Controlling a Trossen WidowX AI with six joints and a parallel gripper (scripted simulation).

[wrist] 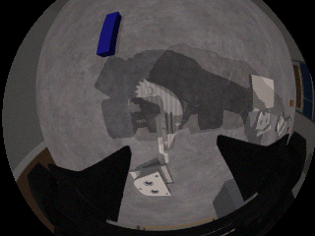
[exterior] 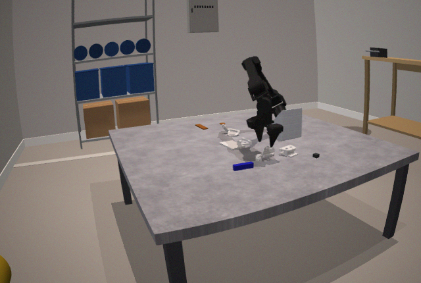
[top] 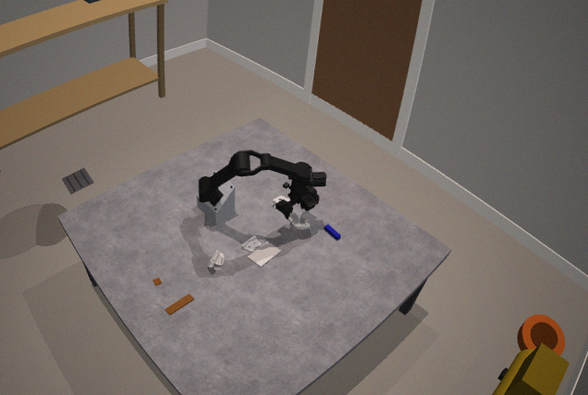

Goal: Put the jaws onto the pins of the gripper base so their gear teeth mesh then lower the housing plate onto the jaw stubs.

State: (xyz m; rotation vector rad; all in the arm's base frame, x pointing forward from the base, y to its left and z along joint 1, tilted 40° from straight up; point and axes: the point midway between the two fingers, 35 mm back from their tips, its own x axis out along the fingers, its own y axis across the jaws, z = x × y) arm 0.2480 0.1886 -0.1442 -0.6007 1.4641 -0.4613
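My gripper (exterior: 266,143) (wrist: 175,146) is open and empty above a white jaw (top: 300,223) (exterior: 266,154) (wrist: 169,101), which lies on the table with its gear teeth at one end. A white part with two holes, seemingly the housing plate (exterior: 288,151) (wrist: 153,185), sits near that jaw, partly behind the gripper in the top view. Another white part, seemingly the gripper base (top: 252,243) (exterior: 243,143) (wrist: 263,122), is beside a flat white pad (top: 264,255) (wrist: 262,91). The other jaw (top: 217,259) (exterior: 232,132) lies apart, beyond the base. The base's pins are too small to make out.
A blue block (top: 332,231) (exterior: 243,166) (wrist: 108,34) lies near the jaw under the gripper. A small black cube (exterior: 316,154) lies beyond the housing plate. An orange bar (top: 179,304) and small orange piece (top: 157,281) lie farther off. A grey upright panel (exterior: 291,124) stands by the arm's foot.
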